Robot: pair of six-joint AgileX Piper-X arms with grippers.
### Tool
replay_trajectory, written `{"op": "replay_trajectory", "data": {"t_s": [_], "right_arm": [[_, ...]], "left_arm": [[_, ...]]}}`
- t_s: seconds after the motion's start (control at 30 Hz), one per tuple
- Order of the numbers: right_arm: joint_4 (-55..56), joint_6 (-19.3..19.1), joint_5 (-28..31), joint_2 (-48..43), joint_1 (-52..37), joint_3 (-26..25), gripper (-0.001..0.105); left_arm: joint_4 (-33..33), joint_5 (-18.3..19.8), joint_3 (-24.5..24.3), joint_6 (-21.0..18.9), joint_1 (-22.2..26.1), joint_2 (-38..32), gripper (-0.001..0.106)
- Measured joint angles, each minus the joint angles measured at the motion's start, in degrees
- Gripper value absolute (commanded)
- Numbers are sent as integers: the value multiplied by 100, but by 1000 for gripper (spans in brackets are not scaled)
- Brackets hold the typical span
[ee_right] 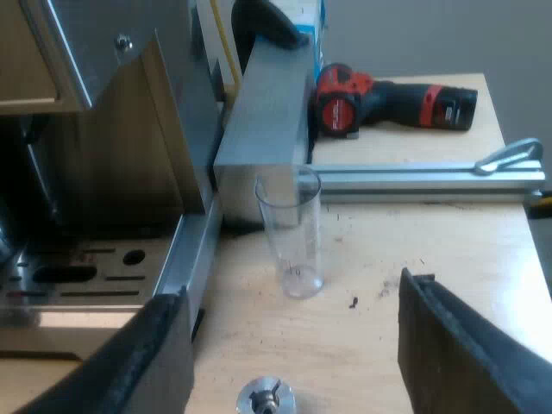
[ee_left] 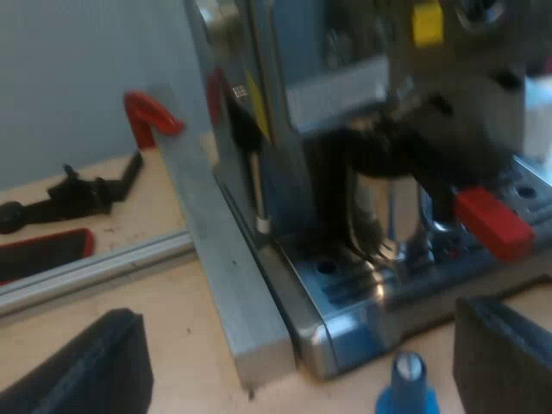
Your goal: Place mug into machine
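Mug (ee_left: 388,211): shiny, upright on machine tray (ee_left: 345,276), beneath red-ended handle (ee_left: 492,224).
Left gripper (ee_left: 297,379): spread, empty, near blue tamper (ee_left: 405,388).
Right gripper (ee_right: 302,362): spread, empty, facing measuring glass (ee_right: 293,233).
Care: withdraw straight, sparing tamper.

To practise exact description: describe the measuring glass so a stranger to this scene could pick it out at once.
Find the espresso machine; a grey metal block stands beside it. On the wooden table close to that block stands the measuring glass, upright and empty. It alone is clear and see-through, unlike the red and black drill beyond the rail.
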Motion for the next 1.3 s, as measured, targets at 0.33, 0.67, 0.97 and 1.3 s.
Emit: {"op": "replay_trajectory", "data": {"t_s": [0.33,0.67,0.97,1.3], "right_arm": [[-258,-8,-7,0,0,812,55],[-199,72,-7,0,0,1425,55],[-199,72,-7,0,0,1518,55],[-199,72,5,0,0,1518,55]], "left_arm": [[-339,-19,915,-221,0,0,74],[-459,-59,1445,-157,0,10,74],[-817,-60,1643,-157,0,10,74],[-986,-60,1709,-157,0,10,74]]}}
